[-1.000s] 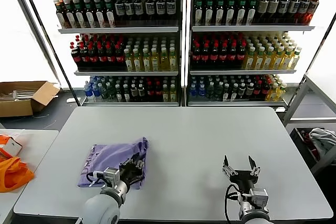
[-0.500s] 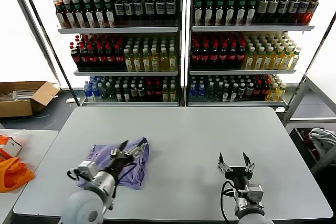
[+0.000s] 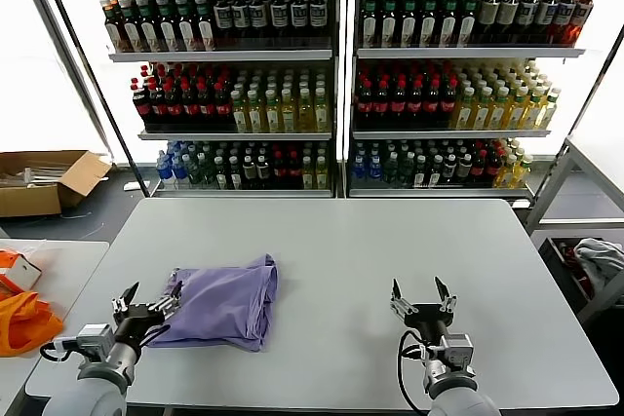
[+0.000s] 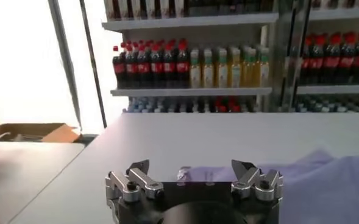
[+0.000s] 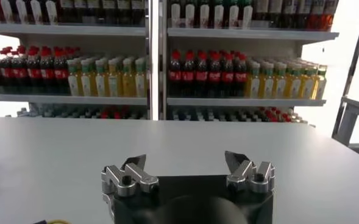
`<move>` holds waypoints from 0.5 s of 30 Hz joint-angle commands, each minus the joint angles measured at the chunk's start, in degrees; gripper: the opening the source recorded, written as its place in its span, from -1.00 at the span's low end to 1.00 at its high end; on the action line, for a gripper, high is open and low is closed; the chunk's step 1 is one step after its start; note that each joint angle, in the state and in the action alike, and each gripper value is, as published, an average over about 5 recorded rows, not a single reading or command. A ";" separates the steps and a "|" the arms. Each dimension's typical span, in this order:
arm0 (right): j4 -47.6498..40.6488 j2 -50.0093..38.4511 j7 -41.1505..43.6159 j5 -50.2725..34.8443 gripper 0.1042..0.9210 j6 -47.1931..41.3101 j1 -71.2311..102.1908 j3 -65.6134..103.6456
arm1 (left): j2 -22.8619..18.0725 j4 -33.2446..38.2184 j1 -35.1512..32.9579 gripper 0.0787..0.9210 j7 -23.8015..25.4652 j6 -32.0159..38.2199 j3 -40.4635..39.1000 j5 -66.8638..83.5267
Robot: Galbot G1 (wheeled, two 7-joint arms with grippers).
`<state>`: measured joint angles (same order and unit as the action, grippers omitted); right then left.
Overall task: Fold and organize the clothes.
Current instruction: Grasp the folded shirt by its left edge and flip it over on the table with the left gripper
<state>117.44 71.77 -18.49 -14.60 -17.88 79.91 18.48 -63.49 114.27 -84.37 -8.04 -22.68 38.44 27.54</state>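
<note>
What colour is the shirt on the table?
The folded shirt is light purple, plain on the side facing up. The head view shows it best.

- A pale grey desk (image 3: 370,241) is filling the foreground, its top plain and matte.
- Behind it, two tall shelving units (image 3: 336,75) are standing side by side, each carrying three rows of bottles (image 3: 244,104) with red, yellow, green and dark contents.
- Bright daylight is pouring through the windows (image 3: 49,65) on the left, washing them out to white.
- A cardboard box (image 3: 44,180) is sitting open on the dark floor (image 3: 97,213) at the left.
- A second, lighter table (image 3: 49,270) is standing just beside the desk's left edge, holding an orange bag (image 3: 24,323).
- A grey metal rack (image 3: 575,192) is standing at the right.
</note>
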 commanded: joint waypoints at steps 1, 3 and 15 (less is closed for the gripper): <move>-0.50 -0.18 0.03 -0.09 0.76 0.00 -0.89 -0.76 | 0.76 -1.54 -2.69 0.77 2.31 -0.91 3.61 0.45; -0.48 -0.17 0.02 -0.07 0.76 0.02 -0.78 -0.73 | 0.91 -0.84 -2.87 0.77 2.97 -1.84 3.04 2.82; 0.05 0.57 0.00 0.51 0.76 0.24 0.85 -0.71 | 1.80 -4.17 0.81 0.77 4.75 -2.92 1.33 8.68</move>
<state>117.41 72.24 -18.47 -14.22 -17.70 80.51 17.98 -61.98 112.19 -84.71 -4.43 -24.84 39.44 32.80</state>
